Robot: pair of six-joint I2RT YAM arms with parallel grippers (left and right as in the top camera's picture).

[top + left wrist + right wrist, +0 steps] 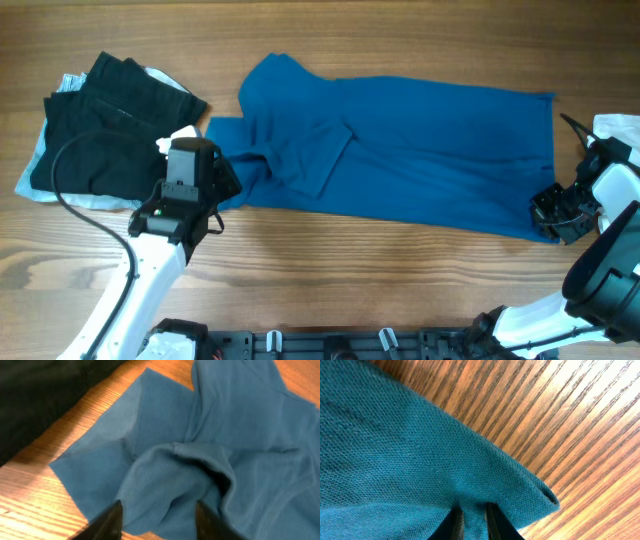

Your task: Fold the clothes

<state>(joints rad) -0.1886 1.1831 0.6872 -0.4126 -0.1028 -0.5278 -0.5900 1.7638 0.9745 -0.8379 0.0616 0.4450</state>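
the deep-blue garment (400,160) lies spread across the middle of the wooden surface (350,280), its long side running left to right. its left part is rumpled, with a flap folded over on top. its right part lies mostly flat.

just off the garment's left end sits a pile with a black garment (110,125) on top and a pale blue piece (28,182) showing from under it. the black cloth comes near the blue sleeve, but whether they touch cannot be told. past the garment's right end a white cloth (620,128) shows at the picture's edge.

the left pincer (159,522) is at the garment's lower left corner, over the bunched sleeve area. its dark fingers (112,522) stand spread apart, with nothing between them and the blue cloth well below, and they are not pressed together on it.

the right pincer (472,522) is at the garment's lower right corner. in the right wrist view its two fingers are drawn close together with the blue hem pinched between them, and the corner of the cloth curls over bare wood just beside them.
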